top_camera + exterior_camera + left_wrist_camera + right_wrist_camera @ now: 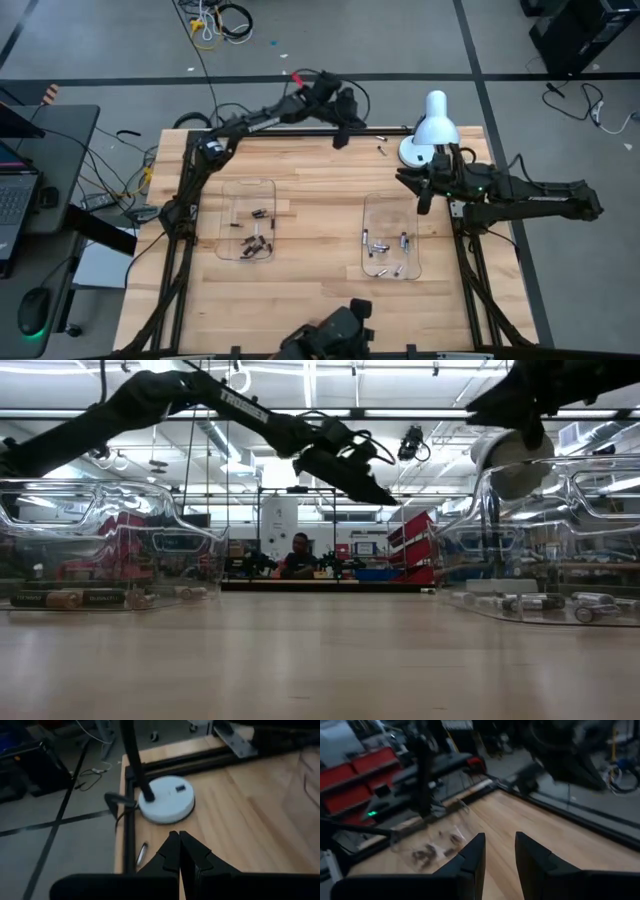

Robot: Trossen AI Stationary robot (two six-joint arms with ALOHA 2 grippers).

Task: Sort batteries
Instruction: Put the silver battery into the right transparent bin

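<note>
1. Left gripper (340, 138) hangs over the table's far edge, jaws clenched on nothing.
2. Right gripper (422, 202) (beside the lamp (432, 125)) has jaws apart, empty.
3. Batteries (256, 236) lie in the left tray (228, 190); silver ones (385, 243) in the right tray (372, 205).

Grey floor (420, 40) with dark tape lines surrounds the wooden table (320, 250); cables (222, 22) lie loose on it. A laptop desk (40, 180) stands beside, and red shelving (415, 545), perhaps storage racks, sits under ceiling strip lights (300, 415) where a person (297, 558) sits.
</note>
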